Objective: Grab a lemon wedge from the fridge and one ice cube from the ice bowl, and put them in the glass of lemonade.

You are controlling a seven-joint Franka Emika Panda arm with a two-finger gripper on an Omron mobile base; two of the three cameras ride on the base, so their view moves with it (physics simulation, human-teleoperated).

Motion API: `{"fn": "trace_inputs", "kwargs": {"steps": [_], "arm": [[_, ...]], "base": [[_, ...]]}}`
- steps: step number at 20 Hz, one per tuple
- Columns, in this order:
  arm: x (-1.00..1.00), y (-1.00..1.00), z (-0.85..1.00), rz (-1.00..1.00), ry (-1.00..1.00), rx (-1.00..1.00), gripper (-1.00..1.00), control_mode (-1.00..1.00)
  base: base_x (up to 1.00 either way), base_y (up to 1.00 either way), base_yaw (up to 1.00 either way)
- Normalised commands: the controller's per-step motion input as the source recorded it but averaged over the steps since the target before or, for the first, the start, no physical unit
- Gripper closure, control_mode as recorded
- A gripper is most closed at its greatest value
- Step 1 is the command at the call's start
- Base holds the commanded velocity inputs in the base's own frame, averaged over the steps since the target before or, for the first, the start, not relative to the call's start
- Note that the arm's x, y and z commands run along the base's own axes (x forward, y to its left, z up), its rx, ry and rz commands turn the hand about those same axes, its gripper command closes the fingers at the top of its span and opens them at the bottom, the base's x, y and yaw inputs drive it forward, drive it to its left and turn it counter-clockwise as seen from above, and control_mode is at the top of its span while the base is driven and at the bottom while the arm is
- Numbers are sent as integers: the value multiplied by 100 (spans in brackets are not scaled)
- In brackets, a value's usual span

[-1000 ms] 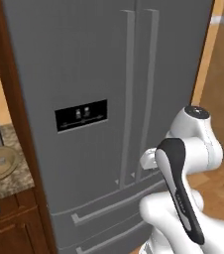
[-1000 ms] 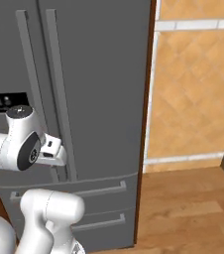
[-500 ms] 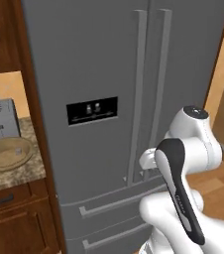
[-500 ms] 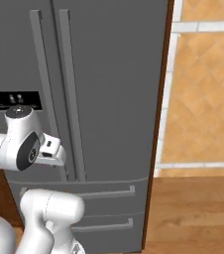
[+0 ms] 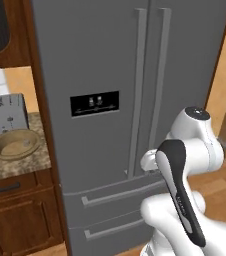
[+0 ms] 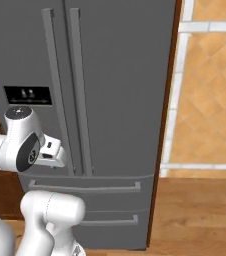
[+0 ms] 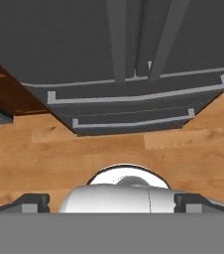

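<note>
Since the earlier frames the whole scene has slid rightward in the left base view and more counter has been brought in — a shift of the base and its cameras, not of the things; the arm's pose is unchanged. The fridge (image 5: 110, 75) is shut, so the lemon wedge is presumably hidden behind its doors. The ice bowl (image 5: 14, 144) is seen on the granite counter (image 5: 22, 167) at its front edge, just before the toaster (image 5: 8, 113). The gripper (image 7: 112, 204) is pointed down at the wooden floor (image 7: 44, 154), jaws spread fully, nothing held. The fridge handles (image 5: 147, 90) — long axis vertical — lie ahead of and above the jaws, so the hand would have to be raised and turned. The glass of lemonade cannot be made out.
</note>
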Motion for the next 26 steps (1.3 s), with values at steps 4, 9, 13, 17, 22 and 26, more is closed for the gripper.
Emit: {"fn": "trace_inputs", "kwargs": {"steps": [4, 9, 13, 17, 22, 26], "arm": [[0, 0, 0, 0, 0, 0, -100, 100], [0, 0, 0, 0, 0, 0, -100, 100], [0, 0, 0, 0, 0, 0, -100, 100], [0, 0, 0, 0, 0, 0, -100, 100], [0, 0, 0, 0, 0, 0, -100, 100], [0, 0, 0, 0, 0, 0, -100, 100]], "base": [[-33, -35, 3], [0, -40, 0], [-16, -48, 3], [-48, -18, 7], [-39, 0, 8], [5, 0, 0]]}}
